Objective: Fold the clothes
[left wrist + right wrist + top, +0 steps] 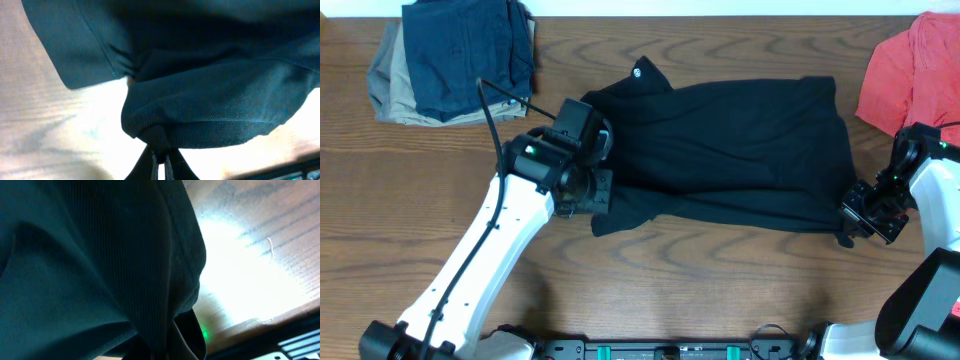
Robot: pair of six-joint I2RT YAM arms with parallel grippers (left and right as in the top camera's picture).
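Black shirt (740,150) is lying spread across the middle of the wooden surface (720,290), its collar pointing toward 11 o'clock. Left jaws are pinching shut on a bunched fold at the shirt's 8 o'clock edge, and the left wrist view is showing the cloth gathered between them. Right jaws are gripping the hem corner at the shirt's 4 o'clock, closed on it, with fabric draping around them. One coral-red shirt (910,75) is sitting at 2 o'clock. Two folded pieces are resting at 10 o'clock, one navy garment (465,55) lying over one grey garment (385,95). One white logo mark (640,71) is showing by the collar, too small to read
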